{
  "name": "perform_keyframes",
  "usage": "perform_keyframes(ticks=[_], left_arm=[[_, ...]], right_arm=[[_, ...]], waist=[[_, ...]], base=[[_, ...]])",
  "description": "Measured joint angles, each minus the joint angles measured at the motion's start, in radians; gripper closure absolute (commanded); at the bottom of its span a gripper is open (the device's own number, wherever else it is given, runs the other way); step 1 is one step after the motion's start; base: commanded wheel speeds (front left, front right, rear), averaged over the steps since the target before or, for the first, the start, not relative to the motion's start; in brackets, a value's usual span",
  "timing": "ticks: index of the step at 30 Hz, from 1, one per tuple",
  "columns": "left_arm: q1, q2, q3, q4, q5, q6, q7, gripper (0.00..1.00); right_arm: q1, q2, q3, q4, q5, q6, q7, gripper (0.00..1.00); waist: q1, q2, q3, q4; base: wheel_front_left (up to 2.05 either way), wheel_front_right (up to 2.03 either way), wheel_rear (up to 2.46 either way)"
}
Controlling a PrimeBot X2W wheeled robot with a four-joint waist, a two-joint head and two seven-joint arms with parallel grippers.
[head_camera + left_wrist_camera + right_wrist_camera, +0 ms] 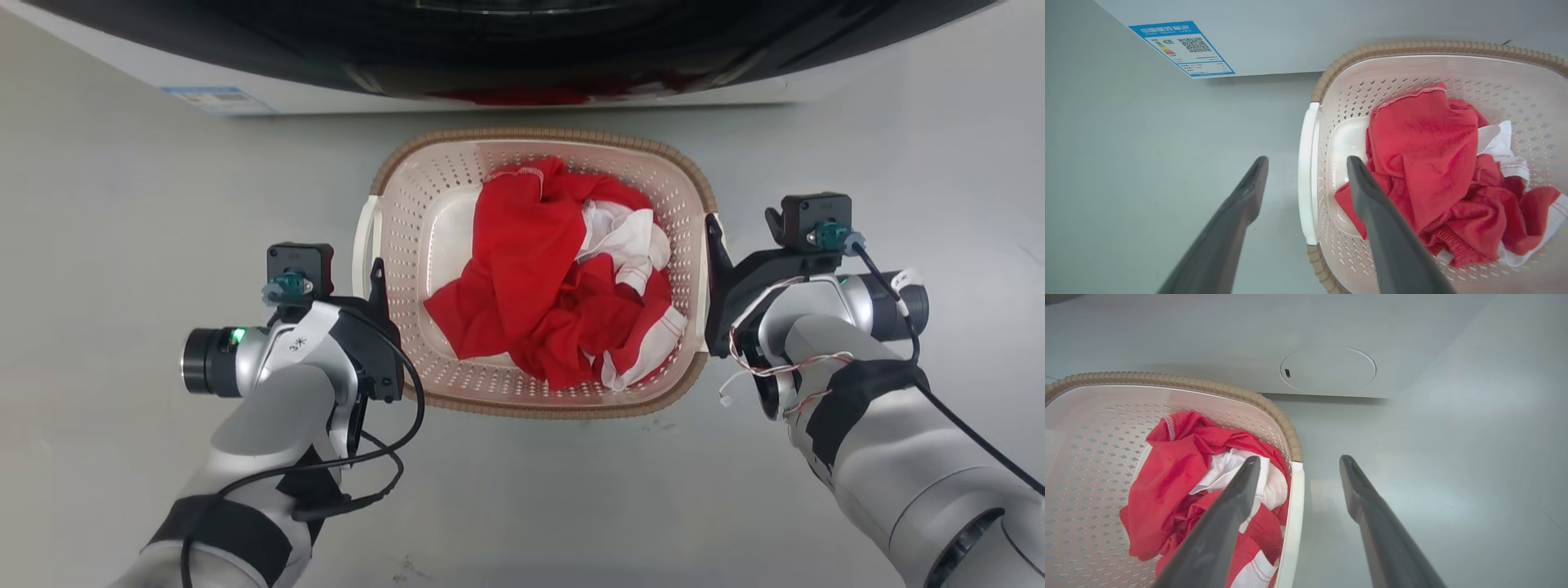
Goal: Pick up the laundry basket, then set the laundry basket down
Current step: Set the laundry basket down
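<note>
The laundry basket [539, 135], cream with a brown woven-look rim, stands on the grey floor in front of the washer and holds red and white clothes [555, 278]. My left gripper [377, 273] is at its left side, open. In the left wrist view the gripper [1306, 163] straddles the white handle [1306, 204], one finger outside the basket [1412, 45] and one inside. My right gripper [712, 238] is at the right side, open. In the right wrist view it [1299, 460] straddles the right white handle [1292, 522] of the basket [1167, 380] the same way.
The white washer [522, 90] with its dark door stands just beyond the basket. A blue energy label [1182, 49] is on its lower left front, and a round cover [1327, 369] on its lower right. Grey floor [122, 245] lies open on both sides.
</note>
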Motion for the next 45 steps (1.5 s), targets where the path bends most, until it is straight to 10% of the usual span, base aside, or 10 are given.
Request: perform_keyframes(ticks=[45], left_arm=[[0.527, 0.116, 0.182, -0.425, 0.155, 0.016, -0.013, 0.0]], right_arm=[[0.561, -0.072, -0.355, -0.34, -0.129, 0.0, -0.016, 0.0]], waist=[[-0.0002, -0.0001, -0.629, 0.002]], base=[[0.0, 0.0, 0.0]])
